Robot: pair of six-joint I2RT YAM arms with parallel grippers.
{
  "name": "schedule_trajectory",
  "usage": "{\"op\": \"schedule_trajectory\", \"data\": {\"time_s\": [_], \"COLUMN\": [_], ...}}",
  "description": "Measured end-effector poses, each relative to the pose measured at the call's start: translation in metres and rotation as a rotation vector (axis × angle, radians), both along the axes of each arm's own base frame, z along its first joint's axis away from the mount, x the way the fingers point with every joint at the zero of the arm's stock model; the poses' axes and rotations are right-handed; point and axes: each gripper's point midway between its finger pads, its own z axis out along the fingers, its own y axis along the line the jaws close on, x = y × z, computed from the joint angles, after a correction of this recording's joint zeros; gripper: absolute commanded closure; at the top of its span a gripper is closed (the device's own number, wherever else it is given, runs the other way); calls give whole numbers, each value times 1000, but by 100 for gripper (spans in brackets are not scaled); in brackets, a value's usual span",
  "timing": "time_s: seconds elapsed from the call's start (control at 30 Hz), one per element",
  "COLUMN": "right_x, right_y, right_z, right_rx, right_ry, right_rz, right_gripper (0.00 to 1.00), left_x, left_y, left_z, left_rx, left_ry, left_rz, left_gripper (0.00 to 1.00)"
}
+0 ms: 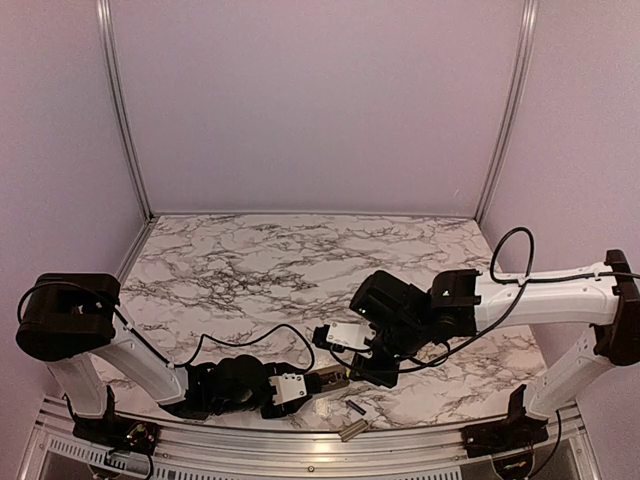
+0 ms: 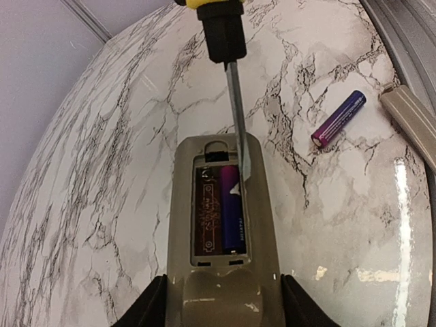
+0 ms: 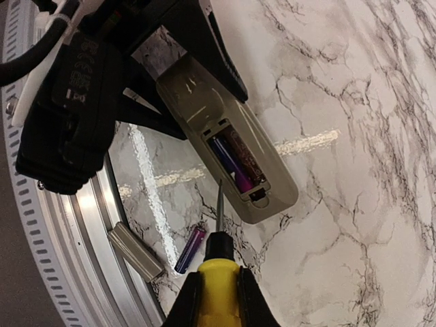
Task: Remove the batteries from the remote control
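The remote control [image 2: 182,204] lies back up on the marble, its battery recess uncovered, and my left gripper [image 2: 223,308] is shut on its near end. One purple-blue battery [image 2: 230,211] sits in the right slot; the slot beside it is bare. Another battery [image 2: 338,119] lies loose on the table to the right. My right gripper [image 3: 219,289] is shut on a yellow-handled screwdriver [image 3: 219,246]. Its blade tip is over the casing rim beside the recess. In the top view both grippers [image 1: 300,388] [image 1: 378,370] meet near the front edge.
A flat grey-beige cover piece [image 2: 409,112] lies beside the metal rail at the table's near edge, close to the loose battery [image 3: 189,250]. The marble tabletop [image 1: 300,260] stretches back to lilac walls.
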Motion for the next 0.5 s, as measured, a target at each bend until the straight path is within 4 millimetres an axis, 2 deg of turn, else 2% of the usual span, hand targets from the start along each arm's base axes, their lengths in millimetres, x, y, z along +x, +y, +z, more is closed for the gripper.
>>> {"op": "schedule_trajectory", "data": {"time_s": [0.5], "right_x": [3], "right_y": [4], "right_z": [-13], "right_rx": [-24], "right_ry": [2], "right_rz": [-1], "right_gripper": [100], "left_x": [0], "left_y": [0], "left_z": [0], "left_rx": [0], "left_ry": [1], "left_rz": [0], "left_gripper": [100]}}
